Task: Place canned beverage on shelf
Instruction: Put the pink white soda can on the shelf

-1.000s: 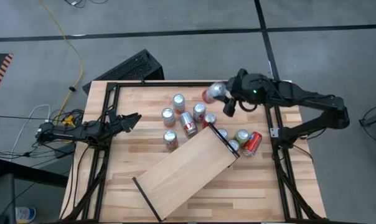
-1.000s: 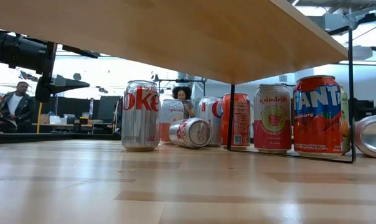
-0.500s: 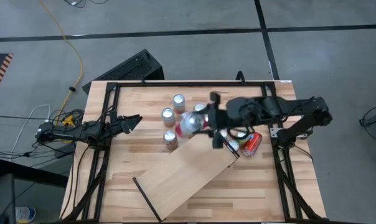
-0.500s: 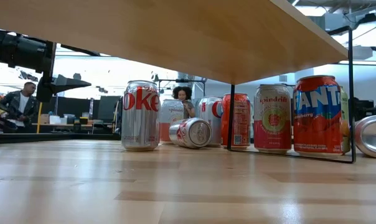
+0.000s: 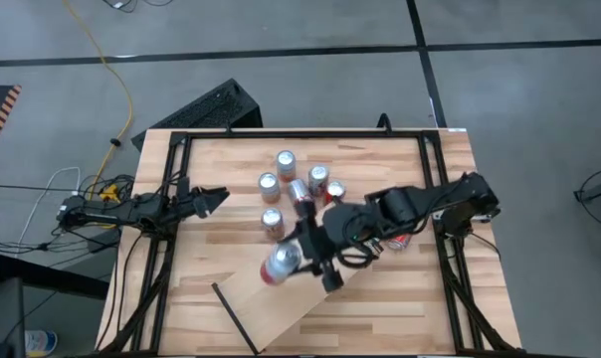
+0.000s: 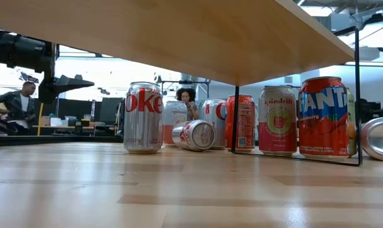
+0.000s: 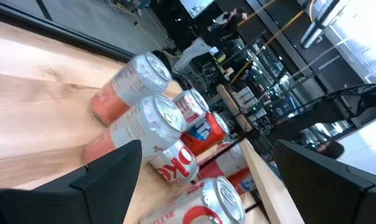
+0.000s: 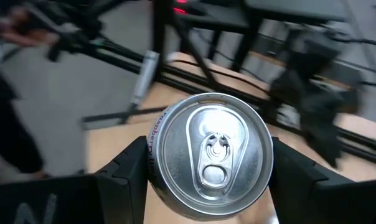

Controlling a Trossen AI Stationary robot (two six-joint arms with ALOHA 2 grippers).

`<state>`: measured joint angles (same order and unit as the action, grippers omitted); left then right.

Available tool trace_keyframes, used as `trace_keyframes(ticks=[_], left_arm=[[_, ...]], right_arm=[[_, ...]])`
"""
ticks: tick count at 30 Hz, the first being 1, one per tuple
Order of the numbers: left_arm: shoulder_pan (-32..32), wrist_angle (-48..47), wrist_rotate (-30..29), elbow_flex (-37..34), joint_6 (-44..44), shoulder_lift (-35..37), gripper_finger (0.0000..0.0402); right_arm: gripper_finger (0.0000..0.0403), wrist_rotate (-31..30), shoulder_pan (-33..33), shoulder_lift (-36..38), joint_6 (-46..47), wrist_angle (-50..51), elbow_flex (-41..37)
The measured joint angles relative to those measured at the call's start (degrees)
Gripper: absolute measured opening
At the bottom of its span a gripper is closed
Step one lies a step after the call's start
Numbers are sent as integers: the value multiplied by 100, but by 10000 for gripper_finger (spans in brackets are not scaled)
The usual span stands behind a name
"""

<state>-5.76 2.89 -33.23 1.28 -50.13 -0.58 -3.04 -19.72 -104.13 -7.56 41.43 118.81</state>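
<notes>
My right gripper (image 5: 302,261) is shut on a silver and red canned beverage (image 5: 280,265) above the middle of the shelf (image 5: 277,310), a pale board set slantwise on the table. In the right wrist view the can's top (image 8: 211,152) faces the camera between the two dark fingers. From the low view only the shelf's underside (image 6: 179,31) shows. My left gripper (image 5: 209,197) waits open at the table's left side, pointing level toward the cans. My right gripper pinches the can's side wall (image 8: 155,163) between its two fingers (image 8: 127,177), one on each side. The fingers run along the can, slanting down from the table's far right. The can is lifted clear, lying tilted, its bottom toward the near left.
Several cans stand on the table beyond the shelf's far end (image 5: 286,160), (image 5: 269,184), (image 5: 272,222), and one lies on its side (image 5: 300,195). More cans (image 6: 323,117) stand under the shelf's right end. Black frame rails (image 5: 176,174) run along the table's sides.
My right gripper has carried the can from the table's far right, over the standing cans, toward the near left, to a place above the shelf. It has swung around as it went, and the can's bottom now points to the near left.
</notes>
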Motion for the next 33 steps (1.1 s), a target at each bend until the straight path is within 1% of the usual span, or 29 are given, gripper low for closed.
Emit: trace_keyframes(ticks=[5, 8, 14, 20, 23, 26, 28, 33], left_arm=[[0, -8, 130, 0, 17, -2, 351], [0, -10, 109, 0, 0, 0, 351], [0, -7, 197, 0, -20, 0, 351], [0, -8, 436, 0, -227, 0, 351], [0, -19, 451, 0, -293, 0, 351], [0, -21, 446, 0, -291, -2, 351], [0, -21, 448, 0, -244, -4, 351], [0, -21, 446, 0, -204, -4, 351]], right_arm=[[233, 638, -149, -318, -38, -20, 168], [233, 789, -236, -497, -30, -204, 246], [234, 798, -464, -978, -140, -435, 359], [234, 765, -617, -1326, -209, -362, 794], [234, 727, -617, -1341, -293, -13, 950], [234, 465, -608, -1341, -456, -1, 952], [234, 311, -594, -1330, -563, 188, 952], [234, 258, -558, -1328, -650, 356, 952]])
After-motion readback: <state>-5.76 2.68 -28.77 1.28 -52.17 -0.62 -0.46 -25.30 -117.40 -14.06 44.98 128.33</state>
